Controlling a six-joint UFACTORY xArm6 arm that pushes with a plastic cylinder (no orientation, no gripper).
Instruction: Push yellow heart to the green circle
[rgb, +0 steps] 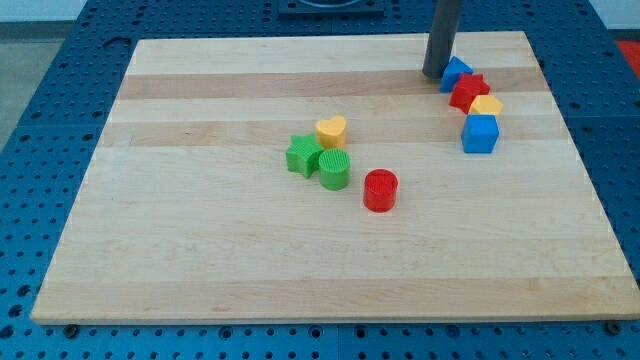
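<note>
The yellow heart (331, 131) lies near the board's middle, just above and touching the green star (302, 155) and close above the green circle (335, 169). The green circle stands right of the green star, touching it. My tip (435, 75) is at the view's top right, far from the heart, right beside the left edge of a blue triangle-like block (456, 71).
A red cylinder (380, 190) stands lower right of the green circle. At the right, below the blue block, sit a red star (468, 92), a yellow block (486, 106) and a blue cube (480, 134). The wooden board (200, 250) lies on a blue perforated table.
</note>
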